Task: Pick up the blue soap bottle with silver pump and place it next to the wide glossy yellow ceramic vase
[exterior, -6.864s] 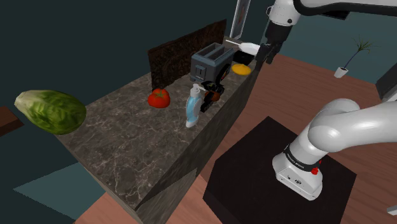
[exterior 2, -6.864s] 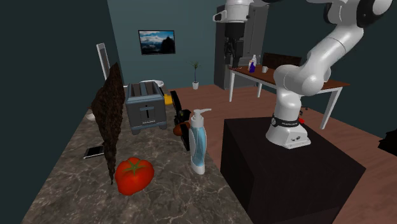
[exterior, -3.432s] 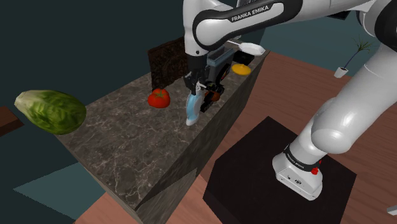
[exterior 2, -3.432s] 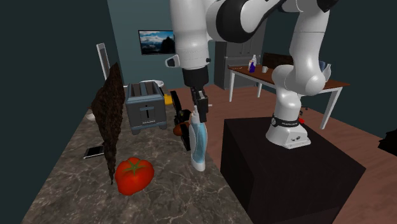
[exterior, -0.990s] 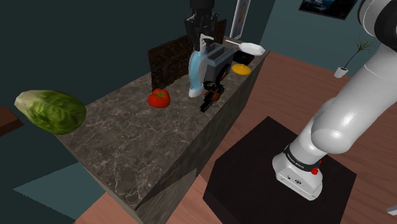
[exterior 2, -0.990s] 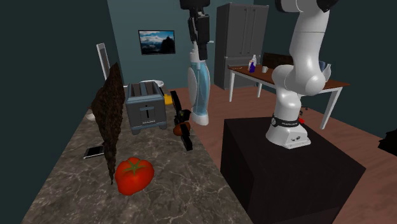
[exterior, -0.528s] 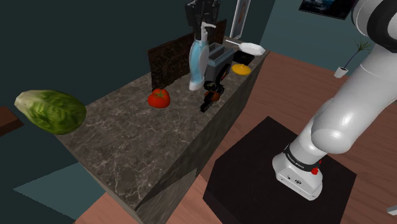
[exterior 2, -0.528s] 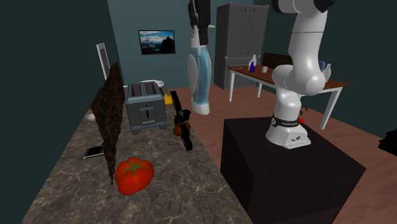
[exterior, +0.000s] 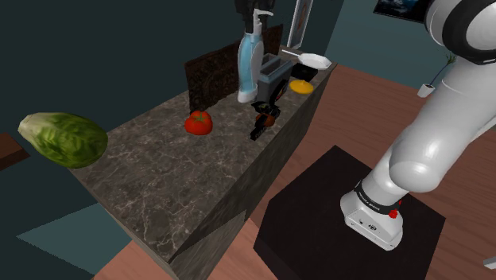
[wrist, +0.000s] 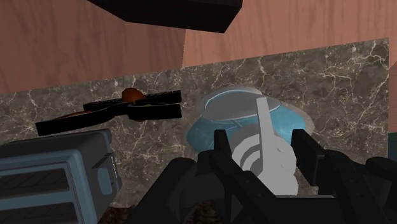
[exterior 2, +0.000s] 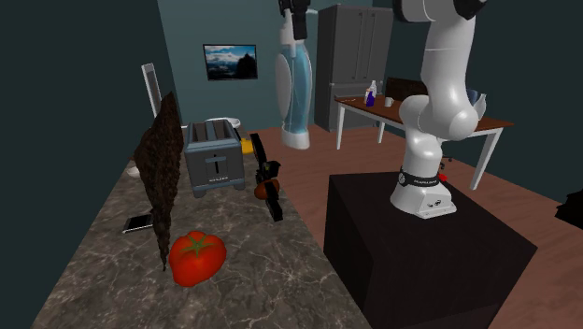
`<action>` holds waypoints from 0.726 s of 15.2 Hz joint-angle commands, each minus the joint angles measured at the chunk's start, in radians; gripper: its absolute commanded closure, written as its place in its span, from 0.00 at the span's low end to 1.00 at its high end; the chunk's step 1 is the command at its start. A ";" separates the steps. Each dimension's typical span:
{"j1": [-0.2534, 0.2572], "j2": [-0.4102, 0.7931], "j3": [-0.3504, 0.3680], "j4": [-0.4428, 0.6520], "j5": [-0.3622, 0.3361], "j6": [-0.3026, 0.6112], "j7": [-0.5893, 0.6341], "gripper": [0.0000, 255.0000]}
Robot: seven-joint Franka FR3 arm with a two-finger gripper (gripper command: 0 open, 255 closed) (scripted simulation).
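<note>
The blue soap bottle (exterior: 249, 70) with a pale pump hangs high above the marble counter (exterior: 159, 175), over the near side of the toaster (exterior: 273, 74). My black gripper (exterior: 255, 13) is shut on its pump neck from above. In the second exterior view the bottle (exterior 2: 294, 98) dangles from the gripper (exterior 2: 295, 21) well above the counter. In the wrist view my fingers (wrist: 222, 145) clasp the pump (wrist: 264, 159), with the bottle's blue body (wrist: 219, 124) below them. The yellow vase (exterior: 300, 86) sits low and wide behind the toaster, near the counter's far end.
A tomato (exterior: 199, 122) and a black-and-orange tool (exterior: 263, 120) lie on the counter near the toaster. A dark panel (exterior: 213, 73) stands along the back edge, with a white dish (exterior: 315, 60) beyond the vase. A lettuce (exterior: 63, 138) floats off the counter's left end.
The gripper has carried the bottle a little higher and further towards the toaster and vase end of the counter. The grip is unchanged.
</note>
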State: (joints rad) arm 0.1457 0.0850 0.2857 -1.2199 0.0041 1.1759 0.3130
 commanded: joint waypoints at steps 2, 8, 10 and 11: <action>0.007 0.040 0.004 0.099 -0.011 -0.060 0.007 1.00; -0.056 -0.005 -0.041 0.018 -0.009 -0.024 -0.100 1.00; -0.086 -0.026 -0.065 -0.032 -0.009 0.005 -0.153 1.00; -0.099 -0.034 -0.077 -0.054 -0.010 0.019 -0.179 1.00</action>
State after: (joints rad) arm 0.0638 0.0700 0.2229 -1.2421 -0.0068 1.1811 0.1661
